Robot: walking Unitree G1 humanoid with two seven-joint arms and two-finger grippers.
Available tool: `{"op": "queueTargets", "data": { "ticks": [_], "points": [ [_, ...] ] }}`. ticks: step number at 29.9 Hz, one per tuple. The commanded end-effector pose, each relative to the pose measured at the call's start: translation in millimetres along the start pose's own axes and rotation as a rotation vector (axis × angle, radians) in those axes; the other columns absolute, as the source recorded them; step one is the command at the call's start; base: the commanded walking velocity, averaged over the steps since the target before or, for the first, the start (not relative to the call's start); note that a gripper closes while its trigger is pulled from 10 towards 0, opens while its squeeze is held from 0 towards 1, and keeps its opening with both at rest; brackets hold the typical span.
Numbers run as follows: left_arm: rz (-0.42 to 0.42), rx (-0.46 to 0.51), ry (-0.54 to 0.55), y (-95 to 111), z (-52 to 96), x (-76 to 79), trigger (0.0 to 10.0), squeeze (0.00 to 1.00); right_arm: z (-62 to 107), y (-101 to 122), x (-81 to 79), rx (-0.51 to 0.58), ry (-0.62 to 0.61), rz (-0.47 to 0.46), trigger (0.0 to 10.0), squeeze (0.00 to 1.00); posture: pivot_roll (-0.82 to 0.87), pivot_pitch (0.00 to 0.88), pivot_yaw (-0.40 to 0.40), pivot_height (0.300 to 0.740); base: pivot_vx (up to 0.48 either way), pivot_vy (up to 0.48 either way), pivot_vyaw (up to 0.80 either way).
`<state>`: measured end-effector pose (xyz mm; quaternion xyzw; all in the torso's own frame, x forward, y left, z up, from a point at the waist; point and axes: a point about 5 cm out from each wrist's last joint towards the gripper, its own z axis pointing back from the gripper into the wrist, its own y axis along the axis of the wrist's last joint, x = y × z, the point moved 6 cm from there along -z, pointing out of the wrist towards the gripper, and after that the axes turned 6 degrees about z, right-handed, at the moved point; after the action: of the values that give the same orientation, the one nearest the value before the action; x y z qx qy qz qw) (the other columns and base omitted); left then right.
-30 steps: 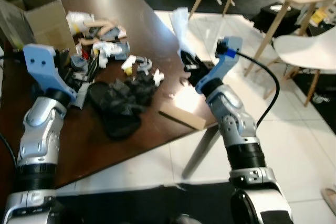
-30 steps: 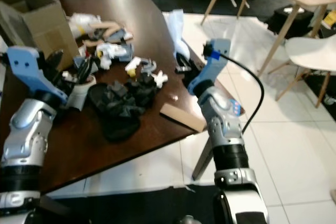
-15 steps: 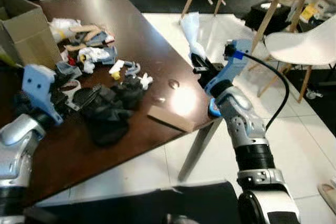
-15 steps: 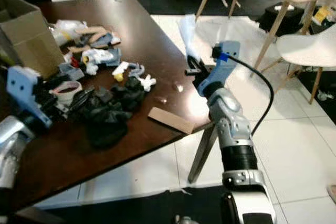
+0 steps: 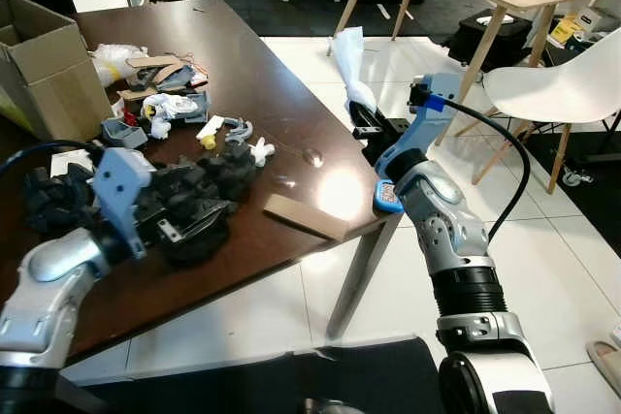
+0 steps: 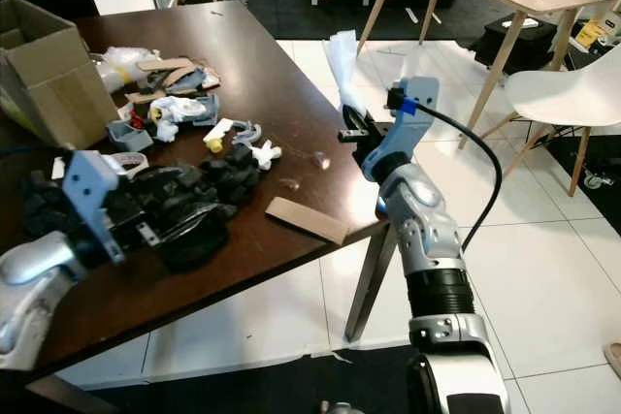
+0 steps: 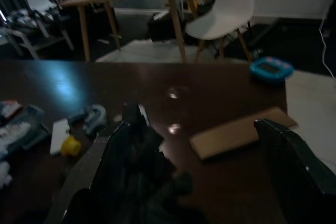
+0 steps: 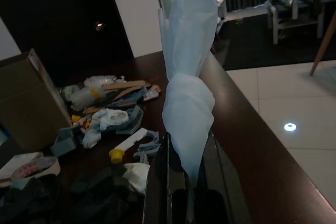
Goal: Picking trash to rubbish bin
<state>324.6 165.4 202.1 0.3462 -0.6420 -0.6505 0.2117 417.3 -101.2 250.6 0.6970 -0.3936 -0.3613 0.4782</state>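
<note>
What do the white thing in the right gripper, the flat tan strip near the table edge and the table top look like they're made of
The white piece pinched in the right gripper looks like thin plastic film or tissue: translucent, crumpled, standing limp. The flat tan strip looks like matte cardboard, with a plain brown face and straight cut edges. The table top looks like dark brown wood or veneer with a glossy finish, since it mirrors the room lights.

Silver arms, blue wrist housings, black cable.
</note>
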Motion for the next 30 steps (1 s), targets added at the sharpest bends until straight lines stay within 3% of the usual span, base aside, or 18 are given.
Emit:
{"op": "queueTargets", "data": {
  "ticks": [1,4,6,9,15,21,25,30],
  "points": [
    [0.004,-0.015,0.007,-6,-3.9,1.8,10.0,0.0,2.6,-7,-1.1,-0.031,0.018,-0.009,10.0,0.0,0.03,0.136,-0.065,0.74,0.0,0.0,0.0],
    [-0.022,-0.02,0.045,-6,-9.2,-3.2,10.0,0.0,13.1,-22,-15.9,-0.118,0.169,0.056,10.0,0.0,0.03,0.138,-0.064,0.74,0.0,0.0,0.0],
    [-0.025,-0.015,0.057,-5,-9.5,-5.1,10.0,0.0,16.6,-22,-16.8,-0.13,0.2,0.065,10.0,0.0,0.03,0.138,-0.064,0.74,0.0,0.0,0.0],
    [-0.044,0.005,0.116,0,-8.7,-15.2,10.0,0.0,27.2,-17,-9.3,-0.159,0.259,0.126,10.0,0.0,0.03,0.138,-0.066,0.74,0.0,0.0,0.0],
    [-0.055,0.014,0.15,3,-8.1,-21.3,10.0,0.0,38.7,-15,-0.8,-0.202,0.314,0.21,10.0,0.0,0.02,0.139,-0.068,0.74,0.0,0.0,0.0],
    [-0.061,-0.014,0.129,-4,-10.1,-16.3,10.0,0.0,52.9,-18,0.5,-0.266,0.394,0.297,10.0,0.0,0.02,0.145,-0.07,0.74,0.0,0.0,0.0],
    [-0.058,-0.03,0.102,-8,-11.2,-9.4,10.0,0.0,72.0,-22,0.3,-0.336,0.484,0.347,10.0,0.0,0.02,0.15,-0.07,0.74,0.0,0.0,0.0],
    [-0.065,-0.076,0.049,-17,-9.9,0.0,10.0,0.0,101.8,-19,-14.7,-0.386,0.664,0.346,10.0,0.0,0.02,0.157,-0.068,0.74,0.0,0.0,0.0]
  ]
}}
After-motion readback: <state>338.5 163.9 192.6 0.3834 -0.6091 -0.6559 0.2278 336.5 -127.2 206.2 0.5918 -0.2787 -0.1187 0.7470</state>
